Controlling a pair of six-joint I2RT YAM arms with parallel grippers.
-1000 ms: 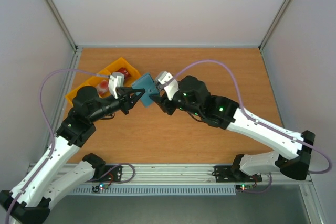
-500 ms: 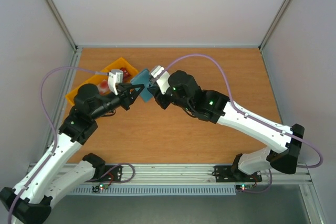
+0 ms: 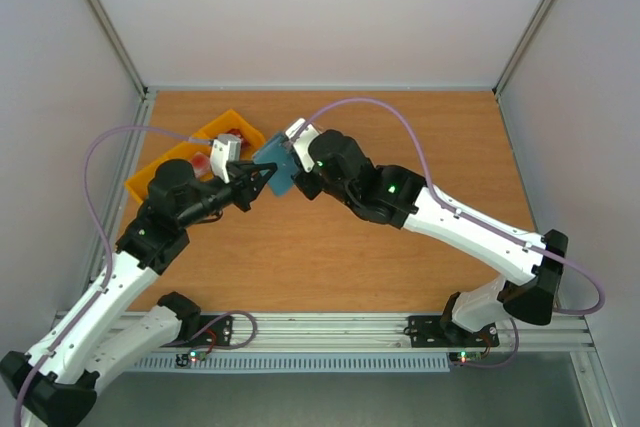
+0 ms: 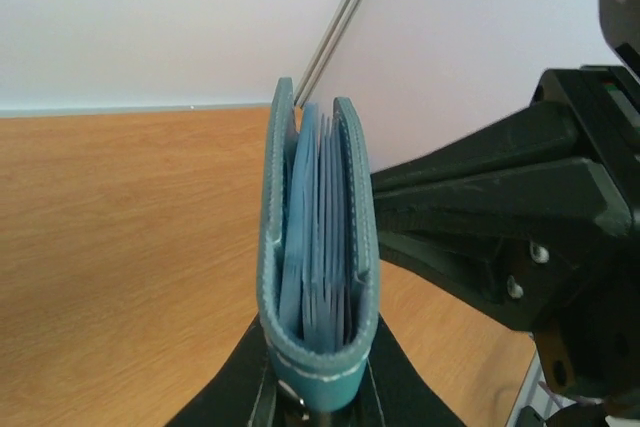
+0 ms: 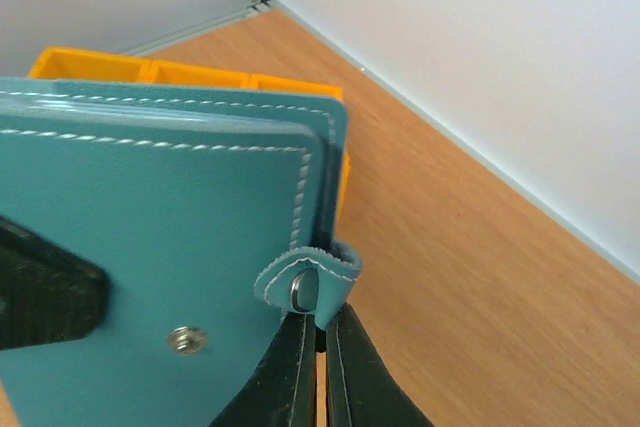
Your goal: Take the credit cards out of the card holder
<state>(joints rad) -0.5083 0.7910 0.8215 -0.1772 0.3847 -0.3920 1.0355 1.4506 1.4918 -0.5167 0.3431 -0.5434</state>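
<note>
Our left gripper (image 4: 318, 392) is clamped on the fold of the card holder (image 4: 268, 247). The right gripper (image 5: 322, 367) pinches narrow on its snap tab (image 5: 308, 282). No credit cards (image 4: 322, 247) are out yet; all sit tucked inside. Only the left wrist shows their edges, while the right wrist shows the tab, with the yellow tray (image 5: 200, 77) beyond.

The card holder (image 3: 273, 166) hangs above the middle of the desk (image 3: 400, 147), gripped by the left jaws from the left and the right jaws from the right. The credit cards (image 4: 322, 237) sit between its two halves. The tray (image 3: 145, 175) lies on the desk just left of it.
</note>
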